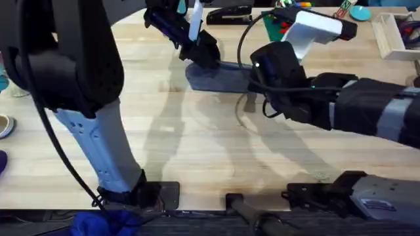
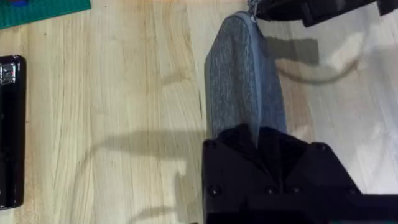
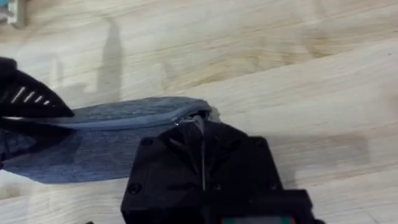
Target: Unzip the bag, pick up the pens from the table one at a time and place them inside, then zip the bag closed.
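Observation:
The blue-grey bag [image 1: 220, 77] lies on the table [image 1: 197, 151] at the far middle, its zipper running lengthwise [image 2: 254, 74]. My left gripper [image 1: 205, 54] is shut on the bag's left end, its black fingers [image 2: 258, 149] covering that end in the left wrist view. At the bag's right end [image 3: 93, 140] my right gripper [image 3: 202, 134] is shut where the zipper pull sits. In the left wrist view the right gripper [image 2: 298, 9] shows beside the pull [image 2: 252, 9]. The zipper looks closed along most of its length. The pens are out of view.
A black stapler [image 1: 230, 13] [image 2: 11, 130] lies behind the bag next to a green mat [image 1: 272, 26] [image 2: 43, 11]. A white tray [image 1: 390, 36] stands at the far right. Bare wood spans the table's middle and front.

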